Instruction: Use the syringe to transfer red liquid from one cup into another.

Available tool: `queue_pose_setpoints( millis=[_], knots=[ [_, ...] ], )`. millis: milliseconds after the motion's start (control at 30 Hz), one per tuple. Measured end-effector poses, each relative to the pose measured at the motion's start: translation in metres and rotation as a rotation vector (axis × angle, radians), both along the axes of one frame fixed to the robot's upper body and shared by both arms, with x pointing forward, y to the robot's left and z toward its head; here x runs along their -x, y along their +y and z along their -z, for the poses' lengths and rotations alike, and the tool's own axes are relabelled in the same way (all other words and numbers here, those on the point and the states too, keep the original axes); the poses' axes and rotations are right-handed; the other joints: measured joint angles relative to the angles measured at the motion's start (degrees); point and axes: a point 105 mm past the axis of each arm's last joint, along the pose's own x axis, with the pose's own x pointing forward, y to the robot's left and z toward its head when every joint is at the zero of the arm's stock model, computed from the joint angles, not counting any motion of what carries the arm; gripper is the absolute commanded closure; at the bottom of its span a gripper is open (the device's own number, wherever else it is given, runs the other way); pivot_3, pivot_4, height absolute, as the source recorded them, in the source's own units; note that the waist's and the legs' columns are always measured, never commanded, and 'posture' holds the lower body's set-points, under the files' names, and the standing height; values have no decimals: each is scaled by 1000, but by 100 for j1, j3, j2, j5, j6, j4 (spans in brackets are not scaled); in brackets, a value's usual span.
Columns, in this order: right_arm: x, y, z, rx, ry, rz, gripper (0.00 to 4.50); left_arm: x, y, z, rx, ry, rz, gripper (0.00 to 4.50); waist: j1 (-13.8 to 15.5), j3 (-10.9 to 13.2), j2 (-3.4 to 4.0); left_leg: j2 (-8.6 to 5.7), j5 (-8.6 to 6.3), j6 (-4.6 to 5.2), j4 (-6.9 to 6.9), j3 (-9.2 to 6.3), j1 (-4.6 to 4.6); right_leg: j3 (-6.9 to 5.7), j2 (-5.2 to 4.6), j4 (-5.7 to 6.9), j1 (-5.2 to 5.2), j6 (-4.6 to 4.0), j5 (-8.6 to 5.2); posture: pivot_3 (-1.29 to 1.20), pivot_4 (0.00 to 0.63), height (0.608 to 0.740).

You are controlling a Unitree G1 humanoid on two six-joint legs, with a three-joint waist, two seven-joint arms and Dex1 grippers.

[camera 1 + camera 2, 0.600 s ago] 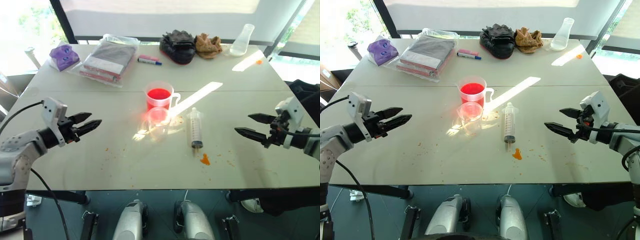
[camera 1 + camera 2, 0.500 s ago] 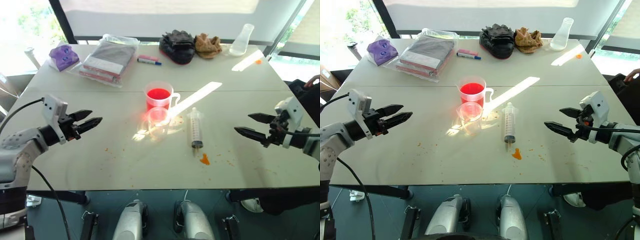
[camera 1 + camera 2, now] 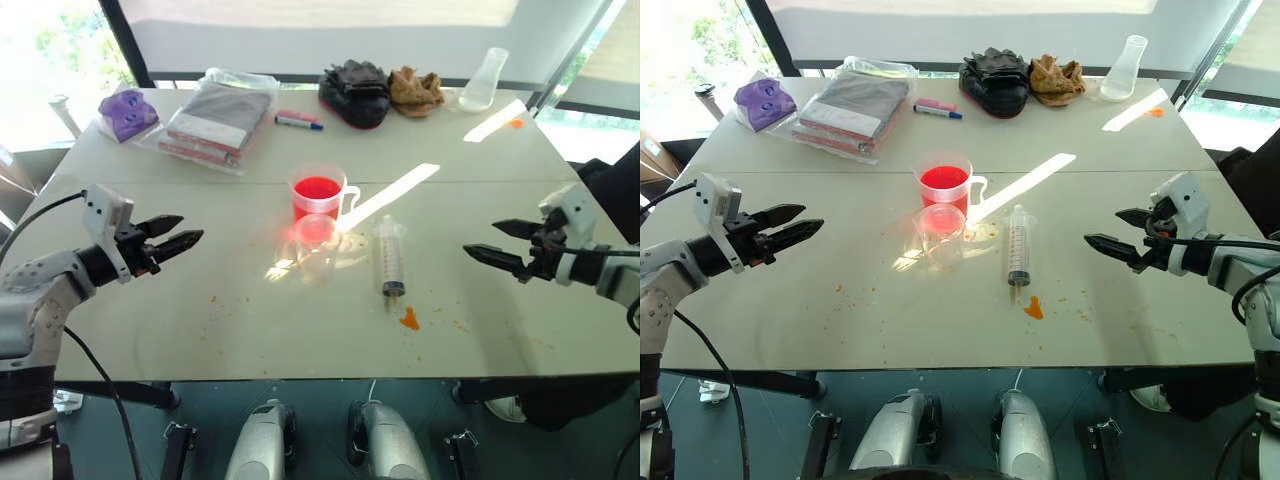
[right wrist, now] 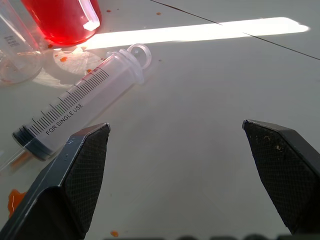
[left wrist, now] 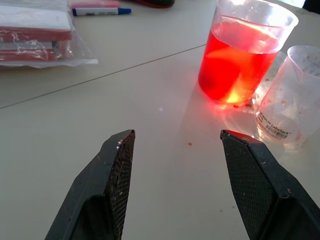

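Note:
The clear syringe (image 3: 388,255) lies flat on the white table (image 3: 500,150), nozzle toward me, right of the cups; it also shows as the syringe (image 4: 80,102). The handled measuring cup (image 3: 319,193) holds red liquid (image 5: 235,65). Just in front of it stands the smaller plain cup (image 3: 317,243), which looks empty. My left gripper (image 3: 192,227) hovers open over the table's left side, pointing at the cups. My right gripper (image 3: 480,236) hovers open at the right, pointing at the syringe. Both hold nothing.
Along the far edge lie a purple packet (image 3: 127,112), a bagged bundle (image 3: 220,118), a blue-capped marker (image 3: 298,122), black gloves (image 3: 355,92), a brown cloth (image 3: 415,90) and a clear flask (image 3: 484,80). An orange spill (image 3: 409,320) sits by the syringe's nozzle.
My right gripper has edged slightly farther over the table, still open. The left gripper has stayed nearly in place.

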Motion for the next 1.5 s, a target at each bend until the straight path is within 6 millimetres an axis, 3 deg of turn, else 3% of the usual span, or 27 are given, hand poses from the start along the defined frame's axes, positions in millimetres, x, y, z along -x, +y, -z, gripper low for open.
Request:
queue_pose_setpoints(
  millis=[300,533,600,667,767,833,967,1100,1333,1500],
  knots=[
    [-4,-1,5,1,25,-11,61,1,-1,2,-6,14,10,1638,-5,0,0,0,1,1,0,1,0,0,2,2,0,-1,1,0,150,740],
    [-10,-4,6,-1,54,25,61,0,0,15,-21,53,32,1638,-9,0,0,1,1,1,1,2,0,0,3,4,-1,-2,2,0,150,740],
    [-12,-2,1,-23,94,39,61,3,-3,11,9,79,86,1638,-15,0,0,1,1,1,4,3,-9,1,2,9,-13,-3,2,0,150,740],
    [-13,1,-13,-20,126,38,61,9,-7,-6,12,95,180,1638,-22,1,-1,4,2,0,24,1,-61,1,4,29,-71,-5,4,0,150,740],
    [-14,19,-42,-4,171,-6,61,18,-16,-47,-55,68,332,1638,-21,2,4,3,3,1,27,3,-73,1,7,30,-84,-6,4,0,150,740],
    [-15,36,-54,-7,231,-43,61,22,-23,-61,-103,43,405,1638,-30,2,9,3,2,1,25,6,-71,3,6,28,-84,-6,4,0,150,740],
    [-22,77,-67,-65,412,-96,61,18,-33,-50,-165,73,484,1638,-60,4,12,4,3,2,22,9,-73,5,8,31,-88,-9,6,0,150,740],
    [-33,100,-51,-81,591,-76,61,11,-43,-40,-139,70,503,1638,-46,5,8,1,4,5,24,16,-79,5,9,34,-88,15,20,0,150,740],
    [-57,110,-26,-36,733,49,61,13,-63,-30,-75,41,509,1638,-45,5,7,-1,2,10,31,23,-82,8,9,34,-88,24,24,0,150,740],
    [-66,115,-5,19,791,86,61,17,-60,-27,-38,18,462,1638,-109,5,8,1,2,10,31,22,-77,9,12,38,-86,31,28,0,150,740]
  ],
)
